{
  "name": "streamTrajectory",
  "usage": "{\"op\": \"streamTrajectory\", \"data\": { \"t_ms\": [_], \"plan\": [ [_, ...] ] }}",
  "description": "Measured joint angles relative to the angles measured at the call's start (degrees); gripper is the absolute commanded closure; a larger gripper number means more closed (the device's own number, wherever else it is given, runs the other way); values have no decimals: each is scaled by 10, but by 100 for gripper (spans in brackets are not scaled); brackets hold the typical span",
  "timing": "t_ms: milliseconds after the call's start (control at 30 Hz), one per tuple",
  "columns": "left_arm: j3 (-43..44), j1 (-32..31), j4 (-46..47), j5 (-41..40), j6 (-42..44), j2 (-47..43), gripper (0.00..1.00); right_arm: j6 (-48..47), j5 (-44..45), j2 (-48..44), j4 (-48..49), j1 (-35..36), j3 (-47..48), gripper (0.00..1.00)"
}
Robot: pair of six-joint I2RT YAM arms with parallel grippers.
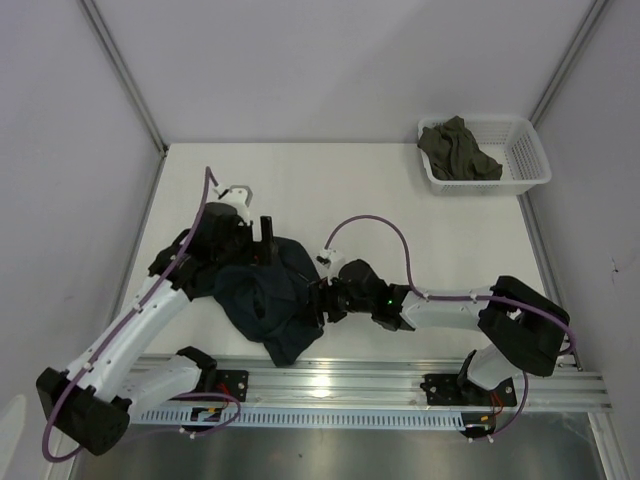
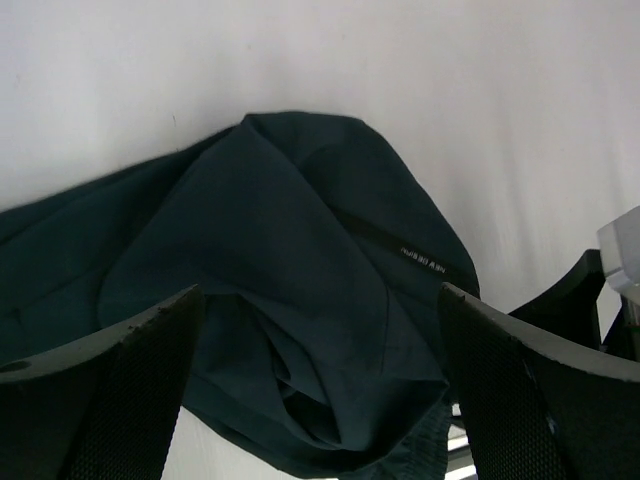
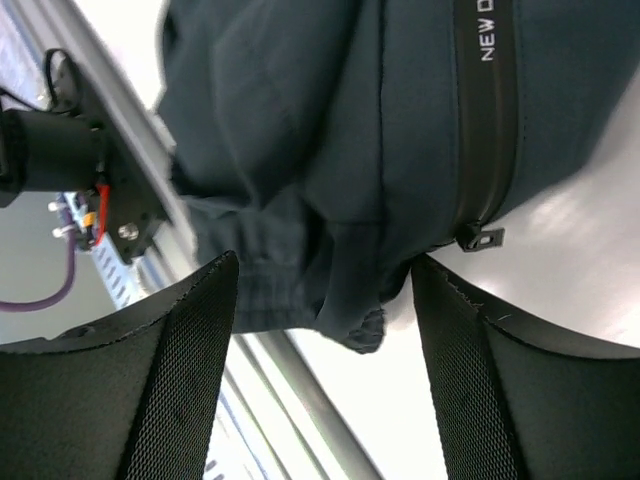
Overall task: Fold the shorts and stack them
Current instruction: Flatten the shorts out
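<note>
The shorts (image 1: 268, 300) lie crumpled in a dark teal heap at the near left of the white table. My left gripper (image 1: 262, 250) is at the heap's far edge; in the left wrist view it (image 2: 320, 400) is open wide, with the shorts (image 2: 300, 270) and a small lettered label (image 2: 422, 262) lying between and beyond the fingers. My right gripper (image 1: 318, 298) is at the heap's right edge. In the right wrist view it (image 3: 320, 370) is open, with a hem of the shorts (image 3: 300, 150) just beyond the fingertips, next to a black lettered band (image 3: 482, 120).
A white basket (image 1: 535, 165) at the back right holds a dark olive garment (image 1: 458, 150). The metal rail (image 1: 380, 385) with the arm bases runs along the near edge, close under the shorts. Grey walls stand on the left, right and back.
</note>
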Motion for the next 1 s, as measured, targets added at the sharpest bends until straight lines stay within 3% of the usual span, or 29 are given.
{"op": "streamTrajectory", "data": {
  "t_ms": [133,233,267,367,467,567,833,1000],
  "plan": [
    [0,0,-3,0,-28,44,1,0,-11,9,31,-30,-24,35],
    [-7,0,9,2,-52,71,1,-4,-15,15,38,-46,-26,51],
    [-14,0,17,2,-61,80,1,-6,-15,17,41,-49,-26,63],
    [-35,0,32,9,-79,106,1,-13,-16,19,43,-49,-26,82],
    [-50,0,41,27,-95,130,2,-21,-14,19,40,-49,-26,84],
    [-63,-12,44,44,-114,126,1,-33,-11,18,33,-49,-26,100],
    [-95,-137,27,57,-196,-19,1,-43,1,19,19,-56,-23,100],
    [-142,-222,38,49,-262,-44,1,-42,2,19,19,-60,-23,100]
  ]
}}
